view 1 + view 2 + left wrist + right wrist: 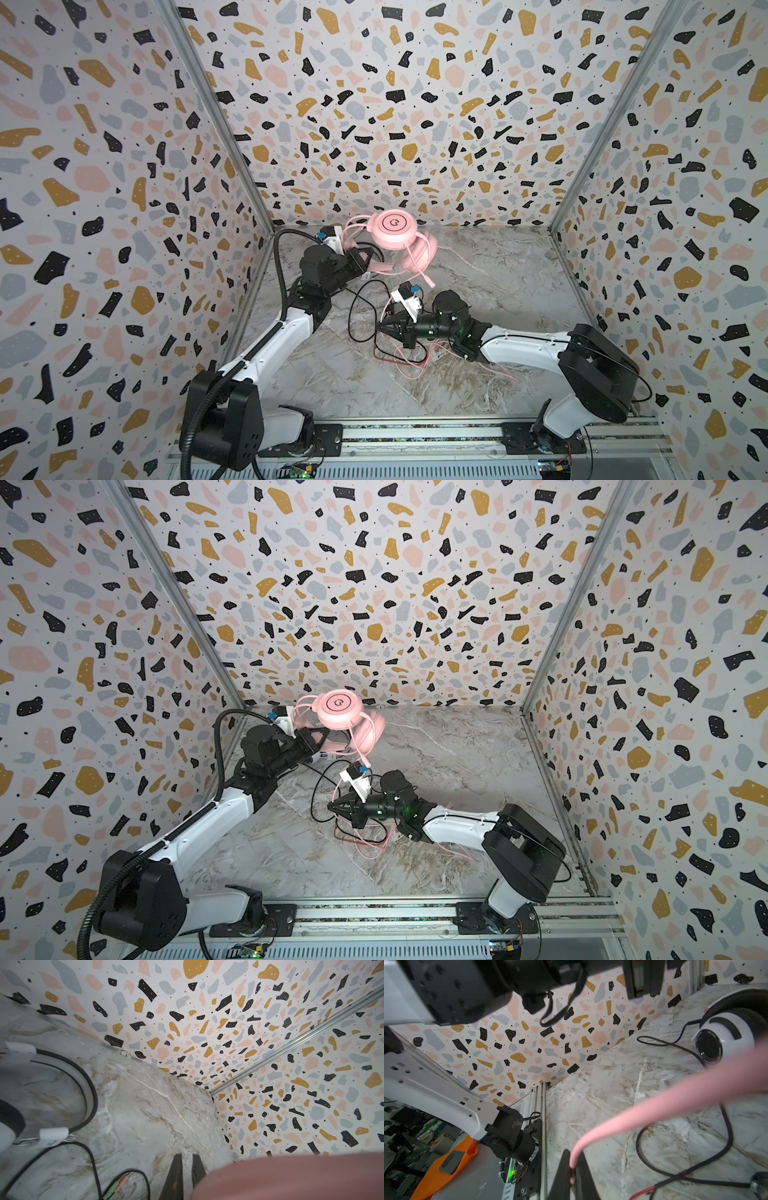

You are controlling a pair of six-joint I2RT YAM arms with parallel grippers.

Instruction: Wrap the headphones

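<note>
The pink headphones [392, 232] [338, 712] hang above the back of the marble table, with the mic boom [426, 277] pointing down. My left gripper [370, 257] [326, 733] [187, 1156] is shut on their headband, and a blurred pink cup [291, 1178] fills the wrist view's corner. My right gripper [377, 326] [329, 807] [573, 1152] is shut on the pink cable [654, 1113], which slants up from the jaws. The white headphones [726, 1032] with black stripes lie on the table under the left arm. Their headband [89, 1093] shows in the left wrist view.
The black cable [353, 307] [726, 1132] loops on the table between the two grippers, with a red wire [382, 355] beside it. Slack pink cable [411, 370] lies under the right forearm. Green and pink jack plugs [118, 1186] rest near the left gripper. Patterned walls enclose three sides.
</note>
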